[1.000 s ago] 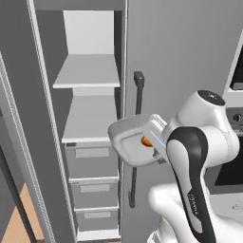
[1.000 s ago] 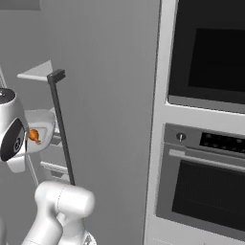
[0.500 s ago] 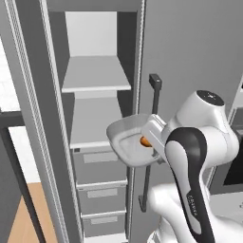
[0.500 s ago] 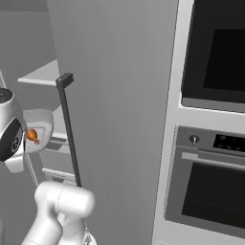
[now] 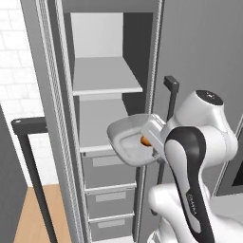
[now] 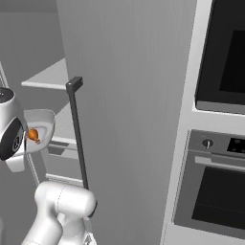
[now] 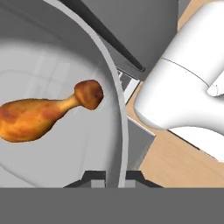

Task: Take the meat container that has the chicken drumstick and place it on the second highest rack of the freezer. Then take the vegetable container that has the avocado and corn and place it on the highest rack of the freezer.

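We face the freezer, the tall grey unit standing open, with its door swung out to the left and the long dark handle running down the door's edge. Right of the freezer stands the oven column with its dark windows. Inside the freezer, the highest rack is a bare pale shelf, and the second highest rack lies just below it, directly over the grey drawers.

Our white arm rises at the lower right of the left base view and carries the meat container, a pale shallow tray held about level in front of the second highest rack, just outside the freezer opening. Its far end overlaps the front edge of that shelf from this angle; we cannot tell whether it touches.

Our tool is pressed together on the container's rim, one dark tip on each side of the thin wall.

The chicken drumstick lies on its side in the tray's bottom, orange-brown.
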Available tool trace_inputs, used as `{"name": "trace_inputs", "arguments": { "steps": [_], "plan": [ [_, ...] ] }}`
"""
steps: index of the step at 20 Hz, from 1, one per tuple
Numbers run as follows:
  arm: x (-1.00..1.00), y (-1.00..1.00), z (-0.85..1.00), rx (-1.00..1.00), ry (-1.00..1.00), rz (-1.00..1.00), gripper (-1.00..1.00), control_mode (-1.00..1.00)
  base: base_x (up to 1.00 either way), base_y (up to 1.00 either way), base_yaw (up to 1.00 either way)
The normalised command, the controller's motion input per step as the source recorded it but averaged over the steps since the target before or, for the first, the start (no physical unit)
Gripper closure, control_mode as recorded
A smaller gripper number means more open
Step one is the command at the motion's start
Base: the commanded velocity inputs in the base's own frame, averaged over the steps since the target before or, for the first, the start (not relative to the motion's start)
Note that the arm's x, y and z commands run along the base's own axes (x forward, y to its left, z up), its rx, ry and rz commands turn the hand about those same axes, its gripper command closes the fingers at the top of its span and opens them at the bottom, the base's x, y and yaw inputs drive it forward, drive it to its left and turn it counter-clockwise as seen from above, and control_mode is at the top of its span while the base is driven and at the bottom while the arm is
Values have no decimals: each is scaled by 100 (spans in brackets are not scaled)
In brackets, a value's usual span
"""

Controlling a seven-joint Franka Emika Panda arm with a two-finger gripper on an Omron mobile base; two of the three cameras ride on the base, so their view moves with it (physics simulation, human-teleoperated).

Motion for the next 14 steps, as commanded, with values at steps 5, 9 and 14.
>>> {"name": "trace_inputs", "arguments": {
  "steps": [5, 9, 14],
  "plan": [
    [29, 0, -27, 0, -3, -9, 100, -100, 0, 0, 0],
    [50, 12, -60, 0, -2, -26, 100, -100, 0, 0, 0],
    [42, 29, -13, 0, -10, -23, 100, -100, 0, 0, 0]
  ]
}}
